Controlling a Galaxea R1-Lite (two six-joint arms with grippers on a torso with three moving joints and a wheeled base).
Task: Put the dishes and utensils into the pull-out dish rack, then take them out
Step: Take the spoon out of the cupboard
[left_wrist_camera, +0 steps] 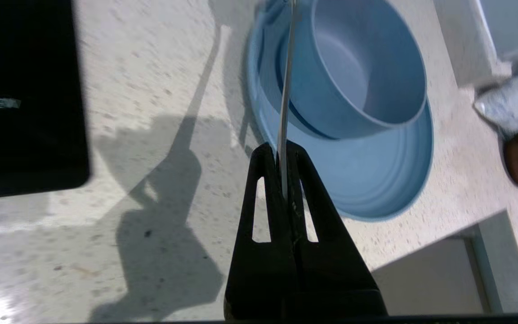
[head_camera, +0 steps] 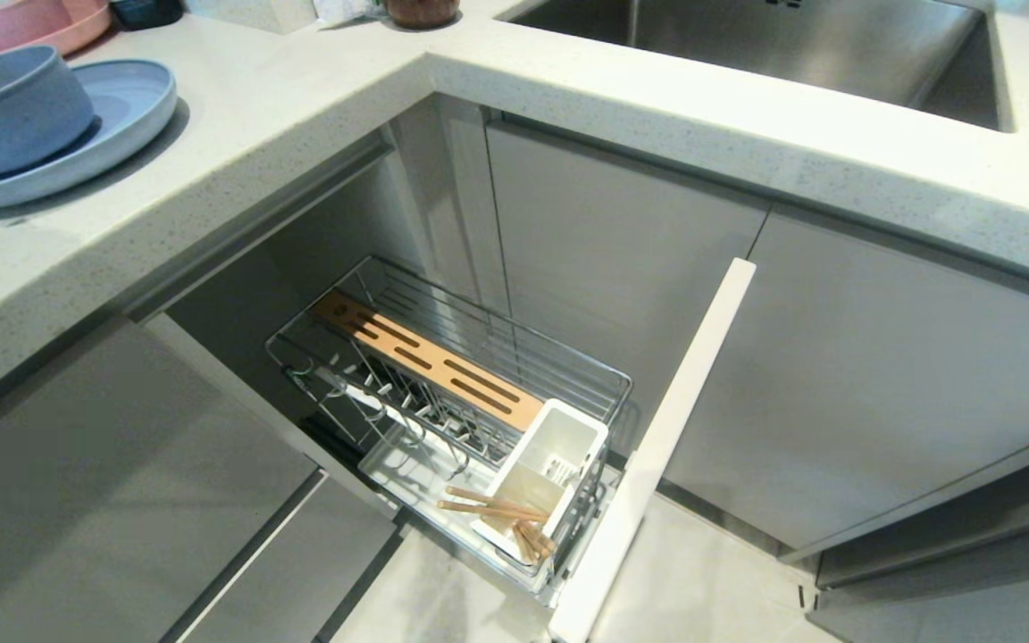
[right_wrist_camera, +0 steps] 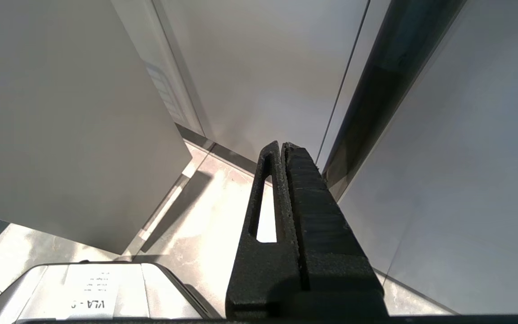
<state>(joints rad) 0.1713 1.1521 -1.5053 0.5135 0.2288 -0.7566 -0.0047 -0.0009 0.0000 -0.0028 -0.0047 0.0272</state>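
A thin silver spoon (left_wrist_camera: 284, 90) is pinched edge-on between the closed jaws of the left gripper (left_wrist_camera: 281, 155), held above the speckled countertop (left_wrist_camera: 151, 135), its handle running out from the fingertips across the rim of the pale blue bowl (left_wrist_camera: 358, 76). That bowl is seen sitting in the pale blue plate (left_wrist_camera: 376, 180), both on the counter at the robot's left and not yet loaded. Down below, the pull-out dish rack (head_camera: 443, 393) is drawn fully out, and the wooden chopsticks (head_camera: 497, 509) are seen lying across the near corner of the white cutlery caddy (head_camera: 555, 455), their tips spilling over its edge rather than standing inside. The step in hand is judged to be setting the spoon down in the pale blue bowl. To do it well, the grip should be kept firm on so slim a handle, the spoon should be brought clear of the bowl's rim before it is lowered, and it should be lined up over the open bowl so that the bowl is not knocked. Release is best left until the spoon is well inside. The left arm is out of the head view, its wrist angled down at the counter. The right gripper (right_wrist_camera: 282, 146) is parked low beside the cabinet fronts, fingers pressed together on nothing.
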